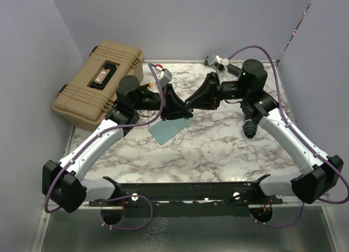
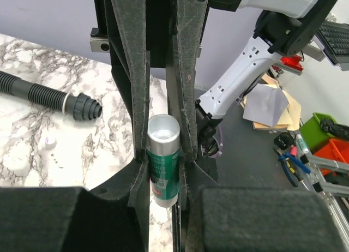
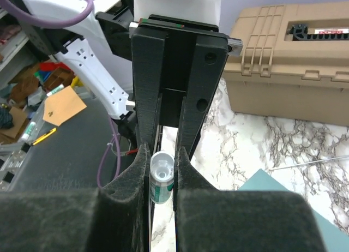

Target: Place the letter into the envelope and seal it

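Tube [image 2: 163,159]: green-labelled, silver-topped
Left gripper [image 2: 162,189]: closed on tube
Right gripper [image 3: 162,162]: closed on tube, envelope [image 3: 278,182] seen at 4 o'clock

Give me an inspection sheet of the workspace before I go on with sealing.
Surface: marble-pattern table, nothing spilled.
Job's things: envelope flat mid-table; letter not seen.
Clutter: tan toolbox far left; black ribbed hose right; small white piece on the marble.
End effectors: left end effector shut on capped glue stick; right end effector closed on the same stick.
Cables: purple cables loop along both arms.
Surroundings: plain walls; storage bins beyond the table edge.
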Controlling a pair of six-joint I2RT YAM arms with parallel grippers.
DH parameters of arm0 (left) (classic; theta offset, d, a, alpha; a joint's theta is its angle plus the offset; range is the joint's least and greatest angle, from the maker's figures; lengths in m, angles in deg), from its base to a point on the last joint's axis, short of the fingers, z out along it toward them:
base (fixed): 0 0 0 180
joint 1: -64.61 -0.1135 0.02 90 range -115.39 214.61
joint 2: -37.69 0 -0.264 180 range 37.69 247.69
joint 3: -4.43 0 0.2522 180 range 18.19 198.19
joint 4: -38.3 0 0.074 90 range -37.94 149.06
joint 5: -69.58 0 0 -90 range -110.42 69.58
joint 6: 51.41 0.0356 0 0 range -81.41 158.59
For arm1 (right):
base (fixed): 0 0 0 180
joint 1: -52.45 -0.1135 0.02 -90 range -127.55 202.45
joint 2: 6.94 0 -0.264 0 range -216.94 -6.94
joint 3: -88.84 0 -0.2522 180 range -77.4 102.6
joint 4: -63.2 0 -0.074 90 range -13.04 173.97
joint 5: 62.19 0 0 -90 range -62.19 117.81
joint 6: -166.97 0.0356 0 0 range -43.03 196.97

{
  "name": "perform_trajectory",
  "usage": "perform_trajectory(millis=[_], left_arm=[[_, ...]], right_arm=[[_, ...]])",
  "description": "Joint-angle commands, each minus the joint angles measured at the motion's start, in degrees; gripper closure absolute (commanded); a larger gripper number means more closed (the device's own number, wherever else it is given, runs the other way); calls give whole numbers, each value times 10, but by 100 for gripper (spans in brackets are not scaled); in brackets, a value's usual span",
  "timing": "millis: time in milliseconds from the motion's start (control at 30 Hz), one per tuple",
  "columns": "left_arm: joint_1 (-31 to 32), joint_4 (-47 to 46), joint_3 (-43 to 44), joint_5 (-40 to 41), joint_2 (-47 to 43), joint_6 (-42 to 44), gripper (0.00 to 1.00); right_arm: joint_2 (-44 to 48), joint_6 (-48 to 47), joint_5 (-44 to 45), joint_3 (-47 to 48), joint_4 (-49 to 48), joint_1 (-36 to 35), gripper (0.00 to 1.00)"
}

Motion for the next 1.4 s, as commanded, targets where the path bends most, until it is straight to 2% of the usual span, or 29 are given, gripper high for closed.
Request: perform_trajectory(millis=[0, 33, 100, 133, 200, 300, 367, 533, 733, 767, 867, 900, 1033, 1167, 1233, 1367], left_arm=[[10, -32, 3, 38, 4, -5, 100], [10, -32, -1, 64, 5, -7, 100], [10, -31, -10, 119, 7, -10, 100], [10, -29, -14, 148, 8, -11, 100], [10, -25, -21, 195, 14, -15, 100], [10, -21, -27, 226, 24, -24, 100], [10, -20, -30, 236, 27, -28, 100], [9, -18, -34, 261, 26, -39, 100], [9, -20, -33, 252, 25, -53, 100], [10, -20, -33, 249, 23, -54, 100], [10, -23, -34, 225, 19, -53, 100], [10, -24, -34, 208, 18, -53, 100], [9, -29, -33, 96, 12, -38, 100], [9, -59, -42, 36, -2, -36, 100], [9, -81, -44, 21, -2, -50, 100], [10, -106, -51, 6, -7, -55, 100]], right_arm=[[-2, 41, 115, 15, 27, -22, 94], [-4, 66, 170, 19, 40, -22, 76], [-3, 103, 251, 21, 63, -22, 49], [0, 118, 301, 16, 67, -23, 41], [10, 144, 351, -1, 63, -26, 35], [17, 164, 398, -10, 67, -32, 35], [15, 162, 406, -8, 80, -35, 38], [14, 160, 386, -9, 98, -36, 53], [7, 160, 370, -14, 115, -36, 57], [6, 161, 369, -16, 115, -36, 61], [9, 165, 372, -19, 115, -36, 97], [11, 164, 370, -21, 111, -36, 99], [30, 108, 281, -31, 70, -35, 100], [19, 20, 96, -14, 70, -33, 99], [12, -3, 37, 6, 91, -34, 99], [25, 3, 56, -2, 84, -34, 99]])
